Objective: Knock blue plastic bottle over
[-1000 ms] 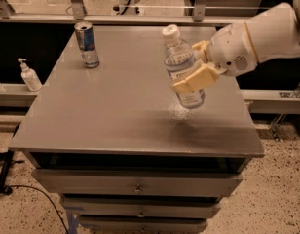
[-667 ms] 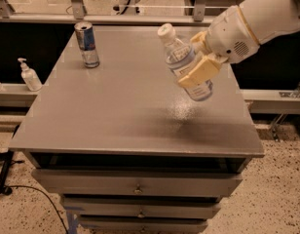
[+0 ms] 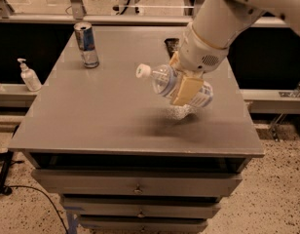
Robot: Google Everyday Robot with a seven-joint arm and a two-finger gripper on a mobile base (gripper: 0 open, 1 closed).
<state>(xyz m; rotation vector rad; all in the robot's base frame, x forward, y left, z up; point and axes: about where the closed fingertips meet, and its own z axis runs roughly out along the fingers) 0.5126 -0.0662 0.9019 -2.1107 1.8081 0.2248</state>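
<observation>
The blue plastic bottle [image 3: 165, 81], clear with a white cap, is tilted almost flat, cap pointing left, held just above the grey table [image 3: 106, 116]. My gripper [image 3: 185, 83] comes down from the upper right and is shut on the bottle's body, one tan finger [image 3: 187, 90] across its front. The bottle's middle is partly hidden by the finger. A bright patch of light lies on the table under it.
A blue-and-silver drink can [image 3: 87, 45] stands upright at the table's back left. A white pump-dispenser bottle [image 3: 28, 75] stands on a lower ledge to the left. A dark flat object [image 3: 171, 45] lies behind the arm. Drawers [image 3: 135, 188] sit under the tabletop.
The bottle has tipped from leaning upright to almost lying flat, cap swinging left and down. My gripper has turned with it and the arm has moved down.
</observation>
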